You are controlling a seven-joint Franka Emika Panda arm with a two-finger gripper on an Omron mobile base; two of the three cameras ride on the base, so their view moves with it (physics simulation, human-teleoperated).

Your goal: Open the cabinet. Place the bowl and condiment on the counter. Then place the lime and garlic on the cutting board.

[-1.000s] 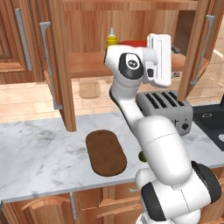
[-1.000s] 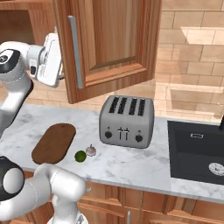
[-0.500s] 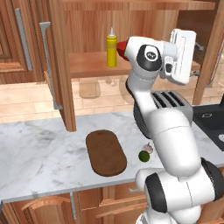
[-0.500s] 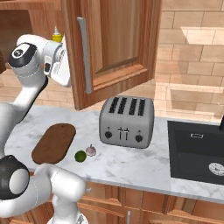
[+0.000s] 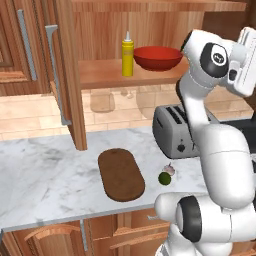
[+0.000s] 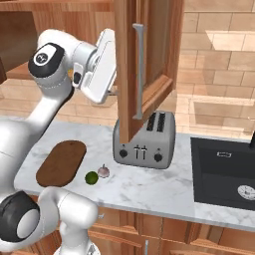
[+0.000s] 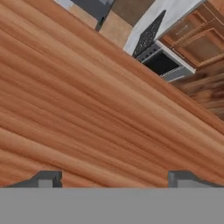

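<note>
Tool (image 7: 114, 177) jaws are being held wide against the cabinet (image 6: 149, 64) door's inner face, gripping nothing. Bowl (image 5: 157, 57) and condiment (image 5: 128, 55) are being carried by the shelf.

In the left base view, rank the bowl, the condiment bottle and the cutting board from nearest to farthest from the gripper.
Gripper beside the right cabinet door.
1. Bowl, on the shelf, nearest.
2. Condiment bottle, shelf, left of bowl.
3. Cutting board, down on the counter.

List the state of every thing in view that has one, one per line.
cabinet: both doors swung open
bowl: upright on shelf
condiment: upright on shelf beside bowl
lime: on counter, off cutting board
garlic: on counter, beside lime
gripper: open, empty
</note>
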